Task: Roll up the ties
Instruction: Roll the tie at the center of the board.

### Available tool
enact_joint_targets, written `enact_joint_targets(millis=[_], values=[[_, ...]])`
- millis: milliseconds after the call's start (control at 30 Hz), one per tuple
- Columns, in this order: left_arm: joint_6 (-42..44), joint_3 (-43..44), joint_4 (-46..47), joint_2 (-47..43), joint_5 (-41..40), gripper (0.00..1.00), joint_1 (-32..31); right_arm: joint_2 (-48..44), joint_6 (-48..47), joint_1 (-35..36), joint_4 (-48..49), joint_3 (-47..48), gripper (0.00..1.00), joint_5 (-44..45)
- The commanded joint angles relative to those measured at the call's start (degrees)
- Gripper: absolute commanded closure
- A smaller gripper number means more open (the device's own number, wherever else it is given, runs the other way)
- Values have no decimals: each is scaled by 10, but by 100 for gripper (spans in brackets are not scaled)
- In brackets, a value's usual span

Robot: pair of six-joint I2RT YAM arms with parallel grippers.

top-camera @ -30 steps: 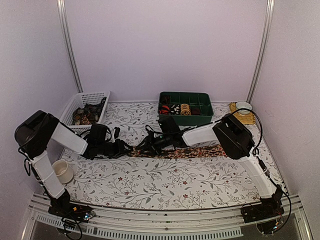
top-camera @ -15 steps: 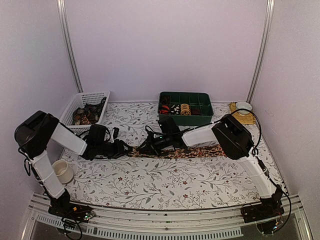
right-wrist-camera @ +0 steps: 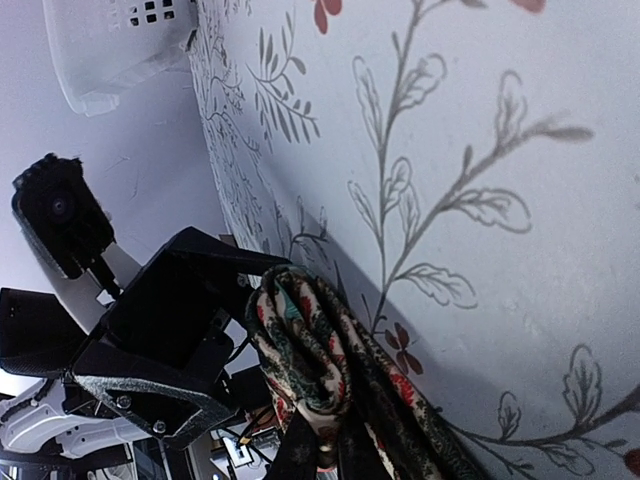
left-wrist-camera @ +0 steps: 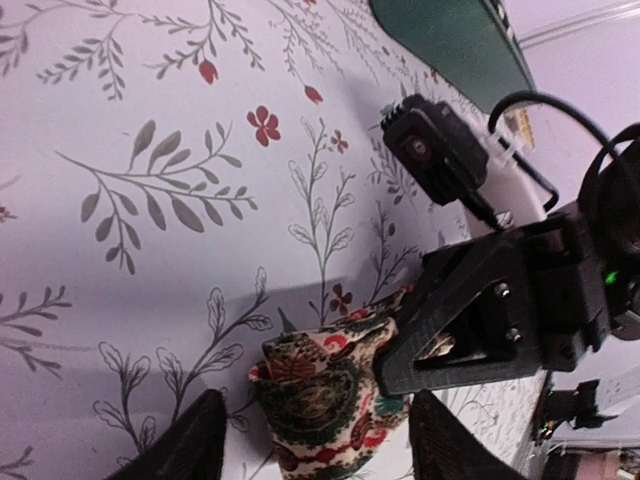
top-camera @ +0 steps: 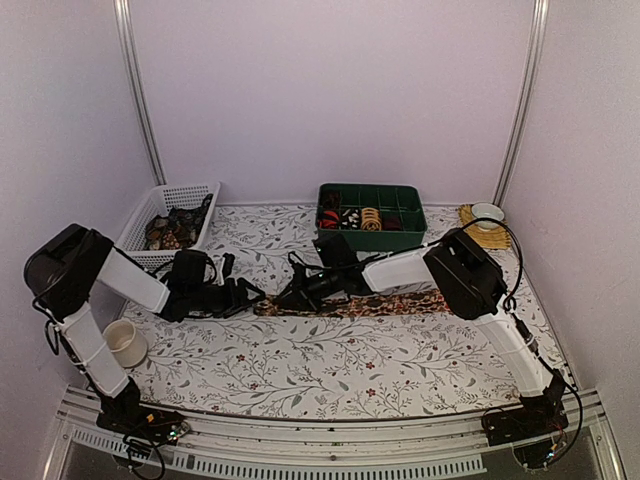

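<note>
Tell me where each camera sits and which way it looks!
Top external: above and behind, looking down on the table; left arm, right arm show.
Left wrist: low over the table, facing the tie and right gripper; own fingers show.
Right wrist: low, facing the left gripper; own fingers hardly visible.
Shared: both wrist views see the tie.

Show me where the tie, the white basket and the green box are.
tie (top-camera: 385, 303): top view, the middle of its flat, unrolled length.
basket (top-camera: 188, 195): top view, its far wall.
box (top-camera: 375, 241): top view, its near wall.
</note>
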Motion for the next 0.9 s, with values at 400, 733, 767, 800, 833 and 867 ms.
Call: enact_joint_targets(millis=[400, 733, 767, 800, 833, 867], values=[[288, -132, 170, -117, -17, 0, -5, 45, -114, -15, -123, 39, 94, -76], [371, -107, 173, -66, 16, 10, -47, 46, -180, -26, -176, 31, 94, -115], [377, -102, 166, -61, 10, 11, -54, 49, -184, -26, -177, 31, 94, -116], [385, -97, 158, -56, 3, 12, -60, 51, -185, -26, -177, 31, 94, -116], [391, -91, 148, -51, -7, 14, -66, 53, -185, -25, -176, 31, 93, -117], [397, -84, 137, -45, -11, 17, -71, 54, -185, -25, -176, 32, 93, -115]])
